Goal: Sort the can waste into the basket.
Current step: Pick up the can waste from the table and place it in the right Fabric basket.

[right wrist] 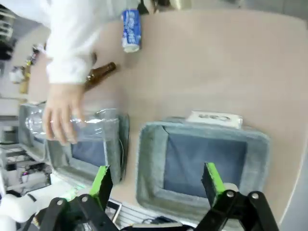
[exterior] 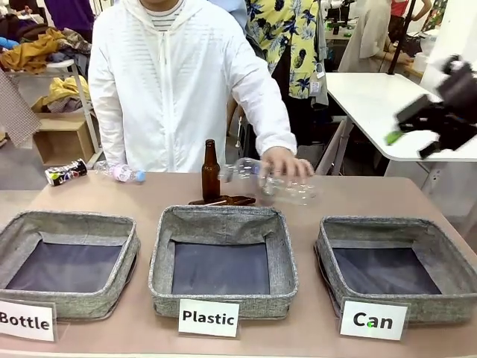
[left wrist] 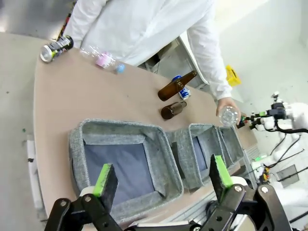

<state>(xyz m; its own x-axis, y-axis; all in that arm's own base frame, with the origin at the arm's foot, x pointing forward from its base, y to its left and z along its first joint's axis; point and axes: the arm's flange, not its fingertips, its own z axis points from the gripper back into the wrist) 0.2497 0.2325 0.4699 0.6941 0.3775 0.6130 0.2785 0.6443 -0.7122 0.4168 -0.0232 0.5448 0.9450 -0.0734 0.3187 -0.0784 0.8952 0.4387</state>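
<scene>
While basket [exterior: 380, 224] is empty, none sorted | dark can [exterior: 65, 172] 10 o'clock, blue can [right wrist: 130, 30] 12 | left gripper [left wrist: 162, 174], right gripper [right wrist: 157, 179] spread, empty

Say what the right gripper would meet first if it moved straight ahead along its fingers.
Probably the Can basket: in the right wrist view its empty inside lies straight ahead of the open right gripper, with nothing in between. Depth is unclear, so floor or rim is uncertain.
</scene>
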